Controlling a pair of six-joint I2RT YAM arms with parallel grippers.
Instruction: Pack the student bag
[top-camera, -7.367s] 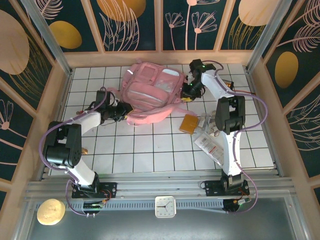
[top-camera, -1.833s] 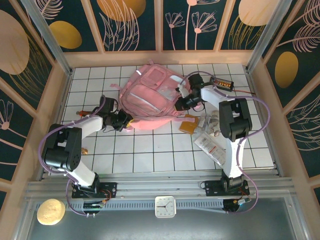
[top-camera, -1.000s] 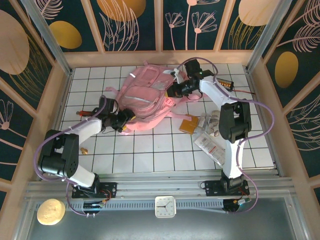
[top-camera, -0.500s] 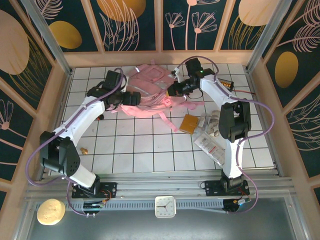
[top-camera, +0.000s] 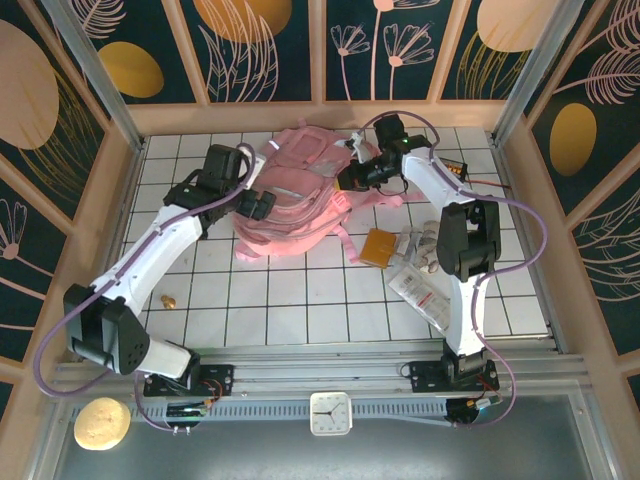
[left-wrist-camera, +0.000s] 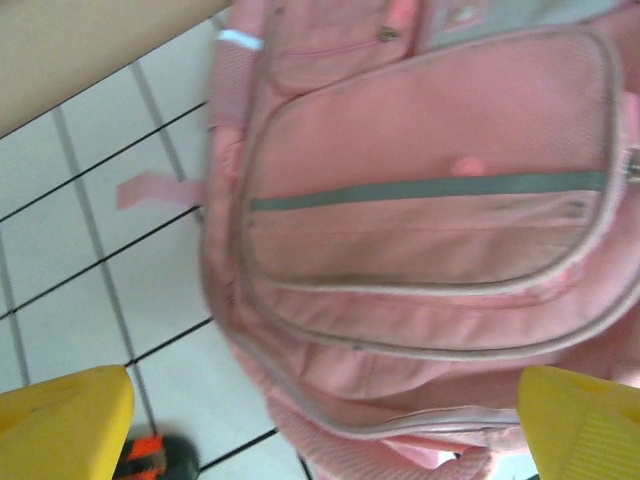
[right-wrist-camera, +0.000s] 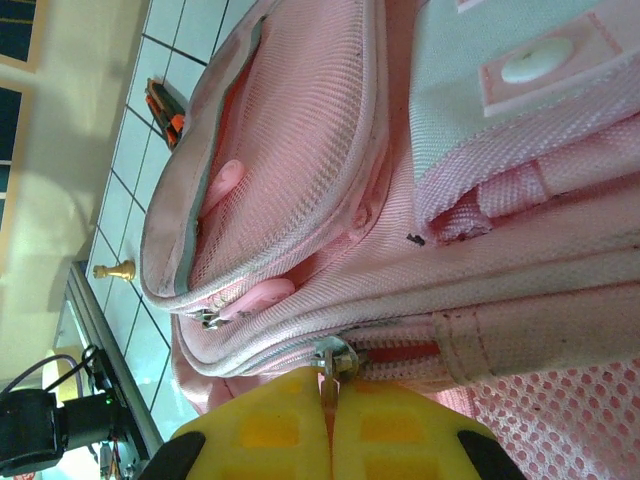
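The student bag (top-camera: 300, 190) lies slumped on its side toward the far middle of the white tiled surface (top-camera: 300, 300), front pockets facing up. The right end effector (right-wrist-camera: 328, 395) has its yellow pads pressed together on the small metal zip pull (right-wrist-camera: 325, 352) of a long zip running along the bag's edge, so the step in hand looks like opening a compartment before anything goes in. The left end effector (top-camera: 260, 203) hangs above the bag's near-left part with its fingers spread wide and nothing between them. To do this well, the left one should probably come down and pin or pinch the fabric near the zip's closed end, because a soft bag will likely slide or bunch rather than unzip. The right should draw the pull along the line of the zip, low and steady, not upward, or the thin tab could slip free. The brown wallet-like item (top-camera: 379, 246) waits just beside the bag's straps.
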